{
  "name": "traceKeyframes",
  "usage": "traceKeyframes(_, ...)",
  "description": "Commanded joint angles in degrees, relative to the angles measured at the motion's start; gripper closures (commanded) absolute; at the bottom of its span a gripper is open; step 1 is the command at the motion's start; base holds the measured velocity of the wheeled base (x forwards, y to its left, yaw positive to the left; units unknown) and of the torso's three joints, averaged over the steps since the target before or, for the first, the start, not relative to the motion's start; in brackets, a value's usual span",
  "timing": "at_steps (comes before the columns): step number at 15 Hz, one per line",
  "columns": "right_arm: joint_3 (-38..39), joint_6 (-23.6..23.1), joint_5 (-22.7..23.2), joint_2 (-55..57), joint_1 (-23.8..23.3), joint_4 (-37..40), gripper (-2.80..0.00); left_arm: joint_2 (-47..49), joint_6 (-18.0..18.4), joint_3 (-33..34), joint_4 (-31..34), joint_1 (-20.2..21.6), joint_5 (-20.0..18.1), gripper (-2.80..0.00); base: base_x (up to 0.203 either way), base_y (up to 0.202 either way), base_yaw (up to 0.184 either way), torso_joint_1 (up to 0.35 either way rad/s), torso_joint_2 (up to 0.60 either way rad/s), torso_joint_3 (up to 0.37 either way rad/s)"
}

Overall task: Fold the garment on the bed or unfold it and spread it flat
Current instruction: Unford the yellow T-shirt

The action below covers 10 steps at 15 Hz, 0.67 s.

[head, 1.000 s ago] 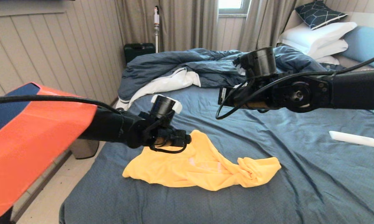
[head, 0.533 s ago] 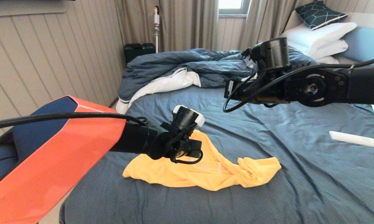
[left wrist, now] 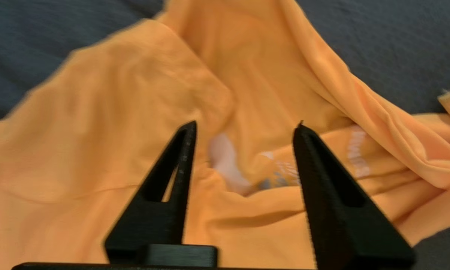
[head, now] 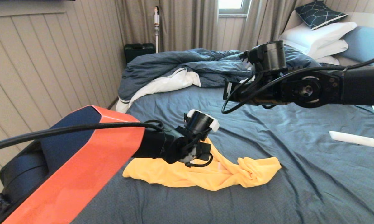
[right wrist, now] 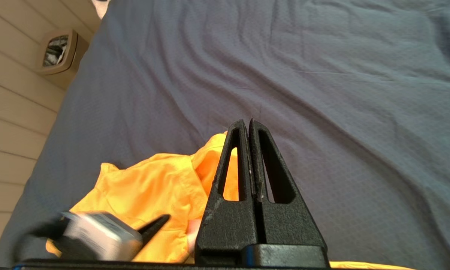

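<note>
The yellow T-shirt lies crumpled in a long bunch on the slate-blue sheet of the bed, with a knot of cloth at its right end. My left gripper hangs open just above the shirt's middle. White lettering and a bit of blue graphic show in the folds between its fingers, and nothing is held. My right gripper is shut and empty. It hovers well above the sheet beyond the shirt, at the end of the right arm.
A rumpled dark-blue duvet with white lining fills the far side of the bed. White pillows are stacked at the back right. A white oblong object lies on the sheet at right. The bed's left edge meets the floor by the panelled wall.
My left arm has swung right and down, from the shirt's upper left edge to over its middle. The right arm rose a little and moved slightly right. The shirt has not moved.
</note>
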Motion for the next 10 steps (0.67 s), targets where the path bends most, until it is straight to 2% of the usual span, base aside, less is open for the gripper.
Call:
traceKeyframes(1,0.16,0.10,-0.06,0.38,0.08,0.04,0.00,2.42,-0.25,-0.98,0.06,0.25,0.17,-2.80,0.000,0.000,0.000,0.000,0.00,0.000)
traceKeyframes(10,0.19,0.27,-0.06,2.38,0.43,-0.05,0.00,7.48,-0.51,-7.21,1.50,5.25,0.52,-2.80,0.000,0.000,0.000,0.000,0.00,0.000)
